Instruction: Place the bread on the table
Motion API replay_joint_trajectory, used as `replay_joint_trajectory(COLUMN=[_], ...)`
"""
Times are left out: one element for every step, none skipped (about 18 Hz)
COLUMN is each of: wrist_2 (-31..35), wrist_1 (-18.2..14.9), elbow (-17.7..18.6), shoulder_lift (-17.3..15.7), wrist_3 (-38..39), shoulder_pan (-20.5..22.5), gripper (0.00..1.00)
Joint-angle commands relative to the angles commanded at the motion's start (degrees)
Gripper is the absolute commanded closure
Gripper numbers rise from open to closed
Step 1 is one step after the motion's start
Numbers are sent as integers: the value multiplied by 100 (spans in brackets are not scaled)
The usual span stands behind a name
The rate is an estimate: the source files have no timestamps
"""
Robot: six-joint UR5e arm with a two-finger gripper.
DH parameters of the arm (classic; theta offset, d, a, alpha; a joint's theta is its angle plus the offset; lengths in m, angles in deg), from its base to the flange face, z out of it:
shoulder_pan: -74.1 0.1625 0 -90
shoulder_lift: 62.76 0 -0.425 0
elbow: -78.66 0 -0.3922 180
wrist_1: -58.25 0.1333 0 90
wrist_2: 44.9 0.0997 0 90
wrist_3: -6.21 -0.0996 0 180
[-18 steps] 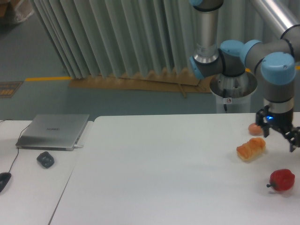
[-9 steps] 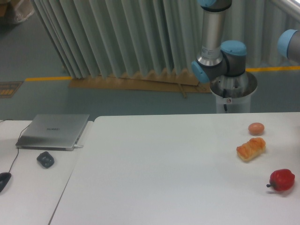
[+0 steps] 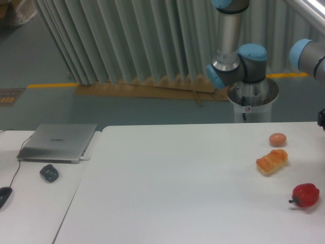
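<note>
Since a second ago my gripper [image 3: 322,118] has moved sideways nearly out of frame, jaws unreadable, leaving the bread [image 3: 272,161] on the table [image 3: 167,188] down-left of it; a careless return sweep could knock it.

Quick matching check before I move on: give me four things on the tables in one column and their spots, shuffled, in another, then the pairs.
1. bread
2. egg-like ball
3. red pepper
4. laptop

A. closed, on the left table
B. nearest the front edge, far right
C. lying between the other two toys
D. farthest back of the three toys

Pairs: 1-C, 2-D, 3-B, 4-A
</note>
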Motion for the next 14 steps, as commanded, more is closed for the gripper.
replay_joint_trajectory(wrist_2=[-17,-26,-70,-314,-508,-571,-571,-580,-597,-598,-606,-606,-606,-606], wrist_1=[0,0,0,0,0,0,0,0,0,9,9,9,9,0], elbow=[0,-9,-9,-17,-26,-26,-26,-35,-70,-70,-70,-79,-88,-62], shoulder_lift=[9,9,0,0,0,-8,-26,-26,-26,-9,-9,-9,-17,-35], wrist_3=[9,9,0,9,9,17,18,61,122,132,132,141,132,132], shoulder_pan=[-9,-44,-44,-44,-27,-26,-26,-18,-9,-9,-18,-18,-9,-9], gripper=[0,0,0,0,0,0,0,0,0,0,0,0,0,0])
